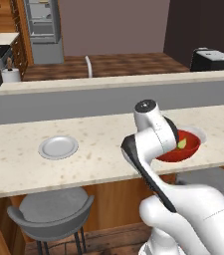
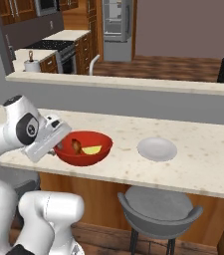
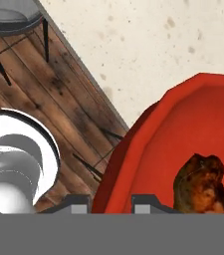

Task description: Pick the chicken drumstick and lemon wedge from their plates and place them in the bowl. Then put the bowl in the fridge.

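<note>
A: Fingertips (image 3: 78, 203) straddle the near rim of the bowl (image 2: 96, 155), one outside the wall, one inside. Gripper (image 2: 56, 146) pinched on that rim, jaws narrow.

B: Bowl's position?

A: Held above the counter (image 2: 198, 169), close to its front edge, directly ahead of the hand. Chicken drumstick (image 3: 201, 184) lies inside, just beyond the inner finger; lemon wedge (image 2: 91, 149) sits beside it, farther from the hand.

B: Open room?

A: Bare counter beyond the bowl, running to a raised ledge (image 1: 113, 82). Below the hand the counter edge drops to wood floor (image 3: 44, 94).

B: Obstacles?

A: One plate (image 2: 157, 149) past the bowl on the far side from the hand, well apart. Grey stools (image 2: 158, 211) tucked under the counter edge, below hand level. A second plate lies on the hand's side of the bowl, also apart from it.

B: Fridge?

A: Far across the room beyond the ledge, fridge (image 2: 116, 25) door open, shelves showing. A paper towel roll (image 2: 32, 65) and a dark toaster (image 1: 212, 60) stand at opposite ends behind the ledge.
</note>
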### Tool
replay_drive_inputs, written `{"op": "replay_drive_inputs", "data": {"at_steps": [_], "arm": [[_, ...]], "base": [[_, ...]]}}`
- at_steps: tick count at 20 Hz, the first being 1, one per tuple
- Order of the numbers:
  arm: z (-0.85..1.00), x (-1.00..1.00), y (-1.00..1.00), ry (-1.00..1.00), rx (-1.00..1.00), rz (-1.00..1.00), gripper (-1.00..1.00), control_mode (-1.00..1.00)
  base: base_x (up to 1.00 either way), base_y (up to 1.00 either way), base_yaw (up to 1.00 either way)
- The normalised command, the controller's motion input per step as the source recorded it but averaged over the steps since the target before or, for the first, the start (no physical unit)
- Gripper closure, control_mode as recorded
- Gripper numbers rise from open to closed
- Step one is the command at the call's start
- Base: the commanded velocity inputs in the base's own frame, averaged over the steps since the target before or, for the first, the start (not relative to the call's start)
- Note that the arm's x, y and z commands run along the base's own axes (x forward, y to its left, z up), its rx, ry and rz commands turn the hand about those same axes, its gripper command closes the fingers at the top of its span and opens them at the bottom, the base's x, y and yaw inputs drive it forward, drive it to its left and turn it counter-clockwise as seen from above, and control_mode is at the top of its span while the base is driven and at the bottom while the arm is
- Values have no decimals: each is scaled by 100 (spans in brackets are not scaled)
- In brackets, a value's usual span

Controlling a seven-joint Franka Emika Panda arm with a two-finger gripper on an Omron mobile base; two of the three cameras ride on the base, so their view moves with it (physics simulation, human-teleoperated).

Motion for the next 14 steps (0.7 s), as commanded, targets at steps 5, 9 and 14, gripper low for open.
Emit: {"op": "replay_drive_inputs", "data": {"at_steps": [5, 9, 14], "arm": [[5, -29, 0, -29, -7, 0, 100, -100], [1, -8, 1, -23, -5, 0, 100, -100], [2, 4, 3, -20, -5, 0, 100, -100]], "base": [[0, 0, 0], [0, 0, 0], [0, 0, 0]]}}
